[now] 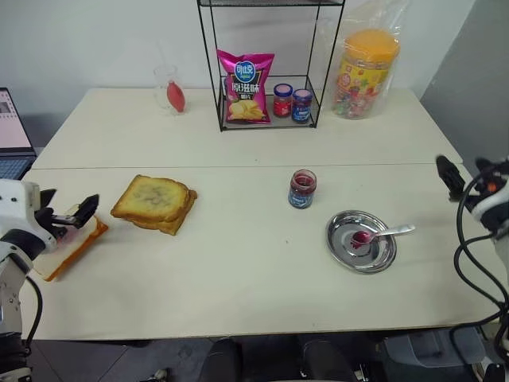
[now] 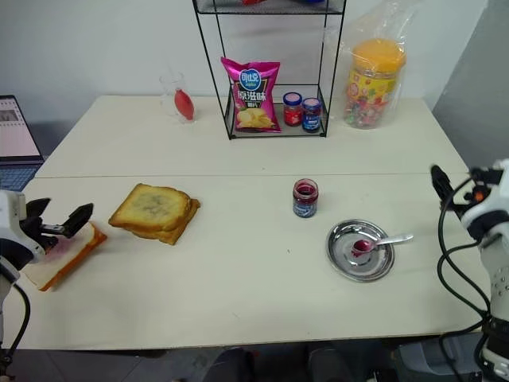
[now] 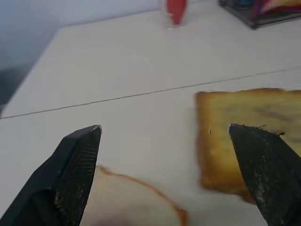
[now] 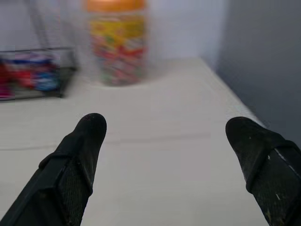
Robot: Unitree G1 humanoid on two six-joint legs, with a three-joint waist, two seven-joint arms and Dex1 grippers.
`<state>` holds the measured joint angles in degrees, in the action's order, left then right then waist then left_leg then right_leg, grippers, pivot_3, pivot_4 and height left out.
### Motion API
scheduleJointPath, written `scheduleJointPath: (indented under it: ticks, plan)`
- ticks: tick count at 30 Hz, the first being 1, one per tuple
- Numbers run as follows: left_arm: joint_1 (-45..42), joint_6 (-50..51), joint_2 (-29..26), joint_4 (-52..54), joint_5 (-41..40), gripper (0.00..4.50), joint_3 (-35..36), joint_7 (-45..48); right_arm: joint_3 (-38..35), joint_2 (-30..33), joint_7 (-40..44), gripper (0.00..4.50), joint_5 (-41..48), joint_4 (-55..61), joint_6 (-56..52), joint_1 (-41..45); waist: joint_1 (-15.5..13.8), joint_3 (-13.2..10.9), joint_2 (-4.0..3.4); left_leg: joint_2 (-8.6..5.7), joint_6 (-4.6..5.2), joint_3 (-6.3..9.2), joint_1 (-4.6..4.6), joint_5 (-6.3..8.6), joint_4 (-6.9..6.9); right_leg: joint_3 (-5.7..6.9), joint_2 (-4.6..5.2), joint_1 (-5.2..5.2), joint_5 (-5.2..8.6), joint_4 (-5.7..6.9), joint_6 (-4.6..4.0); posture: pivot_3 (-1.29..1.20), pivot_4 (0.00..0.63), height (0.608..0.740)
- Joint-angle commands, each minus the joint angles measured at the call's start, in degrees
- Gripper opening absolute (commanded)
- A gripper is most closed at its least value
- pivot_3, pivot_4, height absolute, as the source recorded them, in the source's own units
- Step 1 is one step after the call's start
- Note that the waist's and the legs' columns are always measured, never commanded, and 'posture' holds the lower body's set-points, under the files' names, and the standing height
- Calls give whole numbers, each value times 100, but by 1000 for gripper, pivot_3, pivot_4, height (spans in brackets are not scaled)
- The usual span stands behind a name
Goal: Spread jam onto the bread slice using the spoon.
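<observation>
lying w/ bowl in dish (image 1: 343, 253), spoon (image 1: 385, 233) handle pointing right.

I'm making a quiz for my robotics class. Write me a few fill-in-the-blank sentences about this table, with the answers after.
1. The spoon lies in the round steel ____.
2. The open jam jar stands between the dish and the ____ slice.
3. The bag of chips stands inside the wire ____.
4. Both the left gripper and the right gripper are ____.

Answers: dish; bread; rack; open
</observation>
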<state>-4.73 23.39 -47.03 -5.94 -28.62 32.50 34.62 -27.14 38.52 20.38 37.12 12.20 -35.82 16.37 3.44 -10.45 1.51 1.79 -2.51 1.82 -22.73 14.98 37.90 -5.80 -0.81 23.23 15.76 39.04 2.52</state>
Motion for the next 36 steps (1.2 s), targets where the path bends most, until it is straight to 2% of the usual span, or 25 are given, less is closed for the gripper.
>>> scheduleJointPath:
  ticks: [1, 3, 7, 12, 21, 29, 34, 35, 36]
  plan:
    - [58, 1049, 51, 625, -740, 4500, 323, -96, 375, 168, 508, 4493, 1169, 747, -1037, 395, -3, 0, 0, -1, 0, 1, -2, 0, 0, 0, 0, 0, -1, 0, -1, 0, 150, 740]
    - [182, 1630, 250, 980, -1152, 4500, 312, -187, 876, 197, 842, 4493, 1888, 1290, -1618, 578, -5, -3, -4, 0, 0, 7, -8, 0, 2, 4, 1, 2, -2, -1, -4, 0, 150, 740]
    - [118, 2070, 581, 1080, -1303, 4500, 286, -583, 1505, 149, 1144, 4493, 2447, 1689, -2107, 716, -16, 0, 9, -1, 1, 24, -15, 1, 1, 17, 3, 3, -1, -3, -2, 0, 150, 740]
    - [-93, 2287, 898, 961, -1369, 4500, 156, -828, 2220, 121, 1591, 4493, 2243, 1753, -2056, 738, -76, 3, 18, -11, 0, 35, -20, 0, 7, 26, 9, 0, -1, -7, -2, 0, 150, 740]
    - [-702, 1988, 1178, 49, -1134, 4500, 169, -1110, 2544, -54, 1666, 4493, 1816, 1637, -1782, 680, -71, 4, 19, -9, -1, 36, -17, 0, 10, 26, 3, 1, -1, -5, -2, 0, 150, 740]
    - [-1248, 1330, 1159, -789, -755, 4500, -136, -752, 2492, -185, 1552, 4493, 1741, 1654, -1752, 616, -77, 4, 19, -11, -1, 38, -20, -1, 9, 28, 3, 1, -3, -6, -6, 0, 150, 740]
    - [-1180, 1244, 1216, -768, -795, 3721, -97, -677, 2425, -190, 1484, 4500, 1766, 1723, -1764, 465, -74, 4, 19, -9, -1, 39, -19, 0, 7, 28, 3, 1, -3, -6, -6, 0, 150, 740]
    - [-1150, 1217, 1209, -767, -783, 3442, -72, -699, 2403, -187, 1466, 4500, 1778, 1744, -1764, 432, -74, 4, 19, -9, -1, 39, -20, 0, 7, 28, 3, 2, -3, -6, -6, 0, 150, 740]
    - [-1127, 1184, 1192, -771, -752, 3374, -62, -725, 2391, -189, 1449, 4500, 1783, 1757, -1762, 411, -73, 4, 19, -9, -1, 39, -19, 0, 6, 27, 3, 2, -3, -6, -6, 0, 150, 740]
